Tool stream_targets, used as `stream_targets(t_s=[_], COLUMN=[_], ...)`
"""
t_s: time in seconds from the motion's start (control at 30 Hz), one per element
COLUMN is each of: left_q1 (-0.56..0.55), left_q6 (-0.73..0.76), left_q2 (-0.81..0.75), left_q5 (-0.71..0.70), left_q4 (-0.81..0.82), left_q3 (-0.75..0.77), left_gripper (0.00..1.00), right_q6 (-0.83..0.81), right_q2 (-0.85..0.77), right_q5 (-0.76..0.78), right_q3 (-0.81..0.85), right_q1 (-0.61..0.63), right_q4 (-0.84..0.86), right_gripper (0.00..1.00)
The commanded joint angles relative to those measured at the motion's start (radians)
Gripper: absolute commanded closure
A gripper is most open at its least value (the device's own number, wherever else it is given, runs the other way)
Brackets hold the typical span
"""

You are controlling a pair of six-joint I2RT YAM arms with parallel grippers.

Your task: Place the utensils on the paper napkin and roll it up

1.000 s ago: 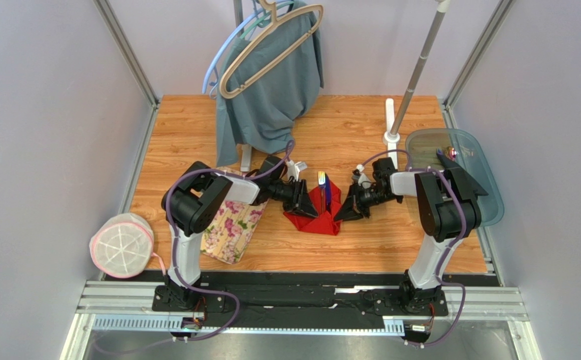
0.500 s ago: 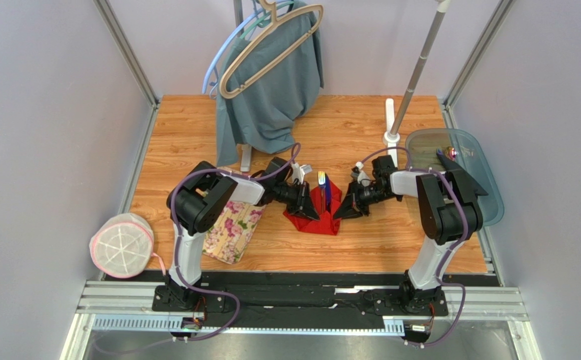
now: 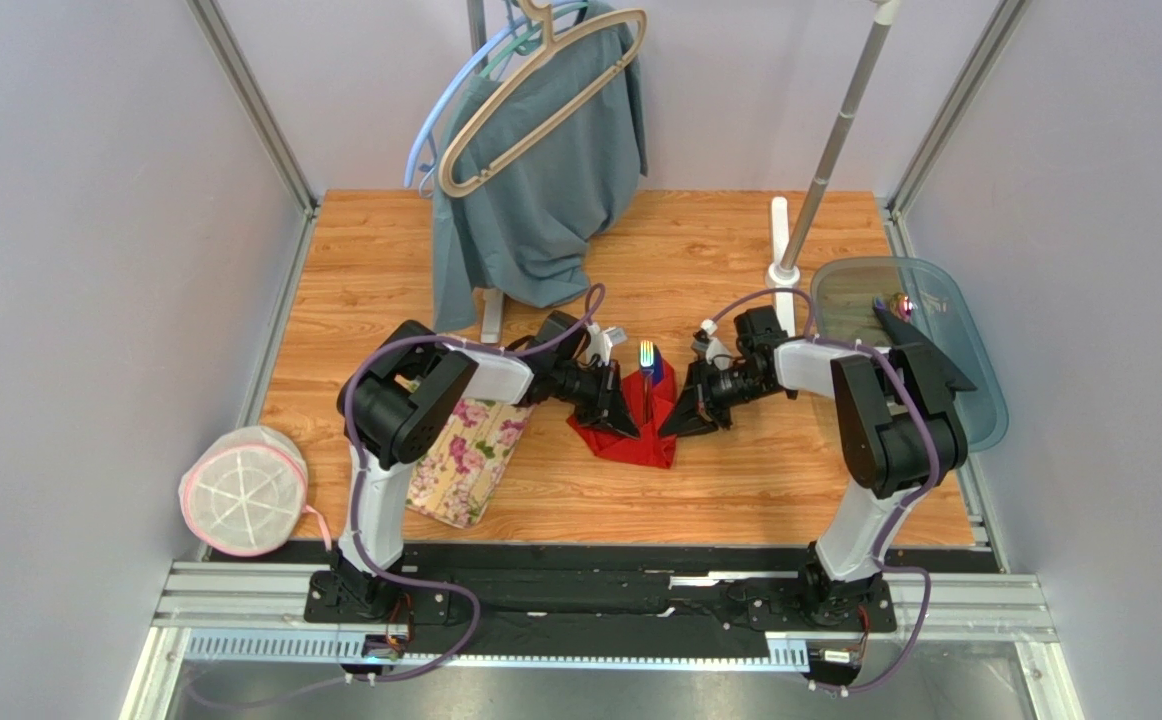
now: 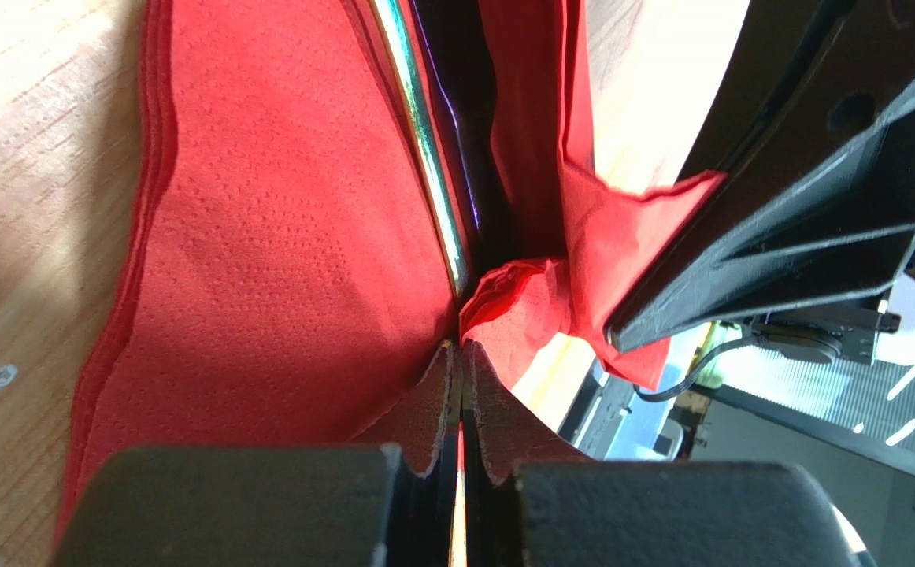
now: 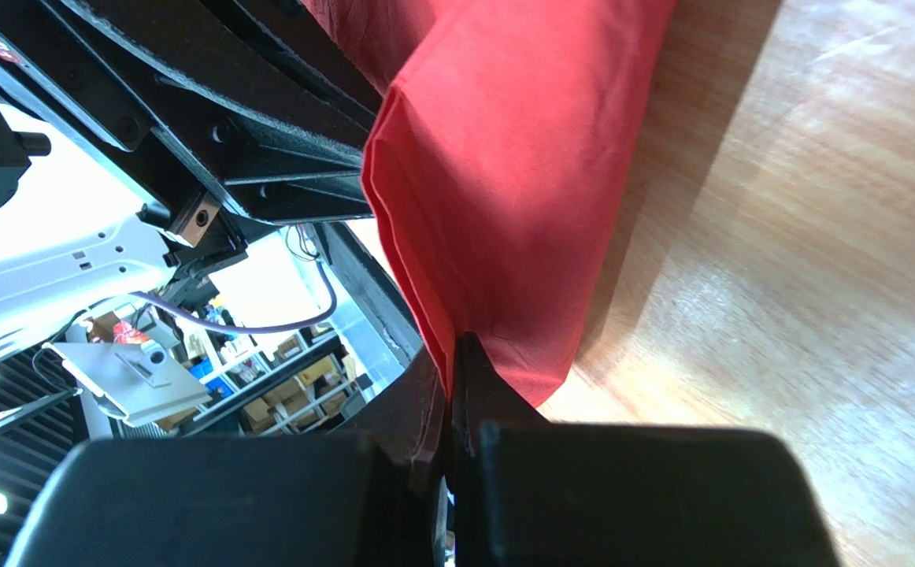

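Left gripper (image 4: 462, 396) and right gripper (image 5: 450, 384) fingers both clenched on paper napkin (image 3: 625, 440) edges, either side of utensils (image 3: 647, 359). Lift one edge over utensils; avoid tearing.

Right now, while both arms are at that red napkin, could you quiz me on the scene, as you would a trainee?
1. True or false: the left gripper and the right gripper are both shut on the paper napkin.
2. Where are the utensils? A: on the floral cloth. B: between the napkin's raised sides. C: in the glass tray.
3. What hangs over the far side of the table?
Key: 1 true. 2 B. 3 a grey-green garment.
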Motion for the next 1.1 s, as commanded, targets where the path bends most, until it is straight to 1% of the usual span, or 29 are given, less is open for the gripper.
stream_targets(t_s=[0.0, 0.37, 0.7, 0.83, 1.07], left_q1=[-0.004, -0.004, -0.005, -0.004, -0.004], left_q6=[0.032, 0.029, 0.031, 0.028, 0.029], left_q2=[0.012, 0.017, 0.02, 0.02, 0.017], left_q5=[-0.02, -0.02, -0.021, -0.02, -0.017], left_q4=[-0.017, -0.02, -0.017, -0.018, -0.021], left_q3=[0.029, 0.032, 0.032, 0.034, 0.035], left_gripper=[1.0, 1.0, 1.0, 1.0, 1.0], right_q6=[0.038, 0.13, 0.21, 0.221, 0.181], right_q2=[-0.019, 0.038, 0.069, 0.073, 0.115], right_q5=[-0.023, -0.023, -0.039, -0.042, 0.003], right_q3=[0.032, 0.04, 0.037, 0.036, 0.04], right_q1=[0.022, 0.042, 0.065, 0.076, 0.079], right_q4=[0.038, 0.114, 0.215, 0.23, 0.21], right_gripper=[1.0, 1.0, 1.0, 1.0, 1.0])
